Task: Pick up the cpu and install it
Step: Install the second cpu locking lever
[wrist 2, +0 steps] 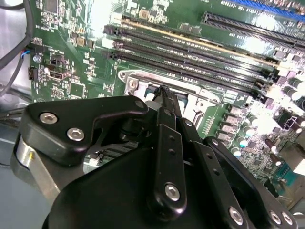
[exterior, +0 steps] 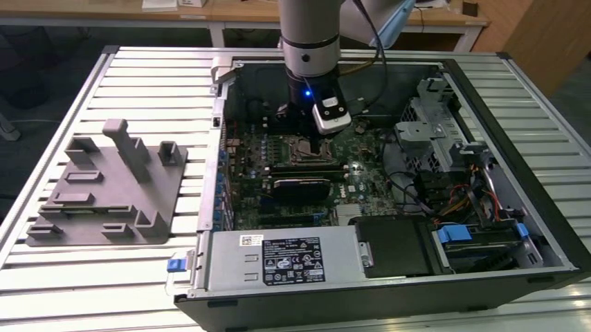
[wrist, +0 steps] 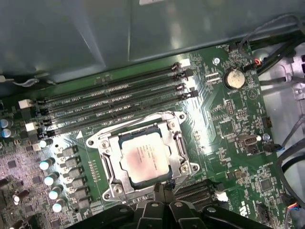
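The cpu (wrist: 145,159) lies in the socket (wrist: 180,151), beside the memory slots (wrist: 114,102).

Light: bright, from overhead.
Glare: washes the motherboard (wrist 2: 228,43) in both wrist views.
Shadow: computer case (exterior: 517,228) interior dim.

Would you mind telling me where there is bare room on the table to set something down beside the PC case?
Free: the slatted table beyond the grey fixture, and the strip between it and the case. Crowded: inside the case, where the gripper hangs over the socket holding the cpu, with cables on the exterior view's right.
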